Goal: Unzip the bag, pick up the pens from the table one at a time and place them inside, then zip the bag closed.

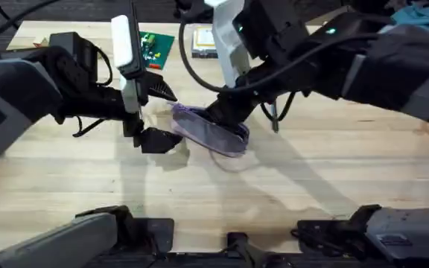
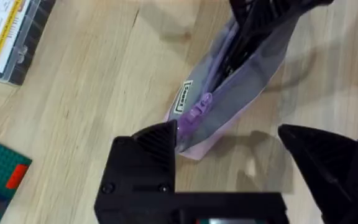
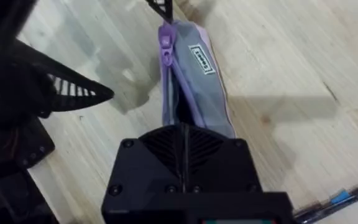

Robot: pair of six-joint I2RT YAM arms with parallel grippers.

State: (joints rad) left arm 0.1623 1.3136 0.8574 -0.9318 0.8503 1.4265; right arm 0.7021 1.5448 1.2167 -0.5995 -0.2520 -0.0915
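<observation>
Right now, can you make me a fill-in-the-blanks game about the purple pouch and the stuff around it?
1. The soft lavender fabric pouch lies on a table made of light ___.
2. The pouch's zipper is ___.
3. The clear plastic box has a ___ label.
4. The black fingers spread wide beside the purple zipper pull belong to the ___ arm.

Missing words: wood, open, yellow, left.

Overhead; both wrists near bag (image 2: 229, 93)
</observation>
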